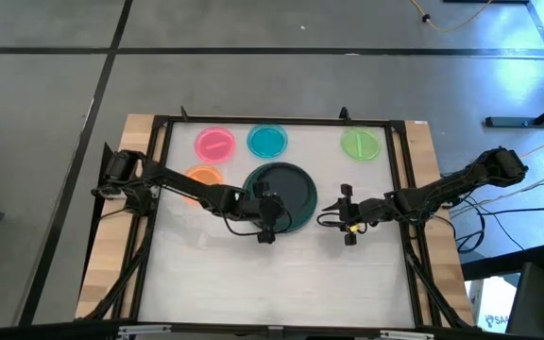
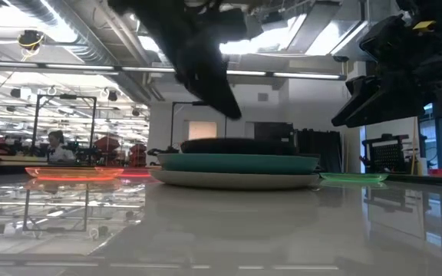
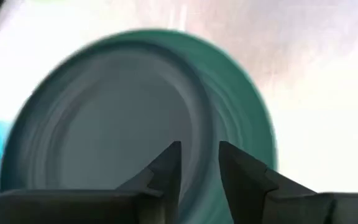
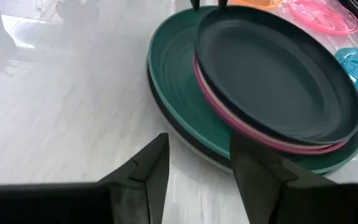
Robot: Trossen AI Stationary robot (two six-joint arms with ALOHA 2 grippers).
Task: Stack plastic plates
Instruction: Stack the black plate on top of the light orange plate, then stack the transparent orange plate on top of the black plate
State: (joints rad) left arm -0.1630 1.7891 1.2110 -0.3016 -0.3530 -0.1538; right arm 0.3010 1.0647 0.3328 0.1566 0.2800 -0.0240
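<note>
The stack of plates (image 1: 286, 194) sits near the middle of the table (image 1: 281, 274), slightly toward the far side. From the right wrist view it builds up from a grey plate (image 4: 185, 144) at the bottom, then a teal plate (image 4: 179, 81), a peach plate (image 4: 207, 93) and a magenta plate (image 4: 253, 134) showing only as thin rims, and a black plate (image 4: 272, 74) on top. The three smaller plates lie off-centre on the teal one, shifted toward its far side.

The left gripper (image 1: 268, 222) hangs over the near edge of the stack, its fingers (image 3: 166, 168) slightly parted with nothing between them, above the rim of the teal plate. The right gripper (image 1: 348, 215) is just right of the stack, low over the table, fingers (image 4: 151, 168) spread and empty, pointing at the stack's edge.

Along the far side of the table lie a pink plate (image 1: 215, 144), a blue plate (image 1: 268, 141) and, well to the right, a green plate (image 1: 361, 144). An orange plate (image 1: 202, 176) lies left of the stack, partly under the left arm.

Beyond the table, in the low view, a person (image 2: 55, 146) sits far off on the left.
</note>
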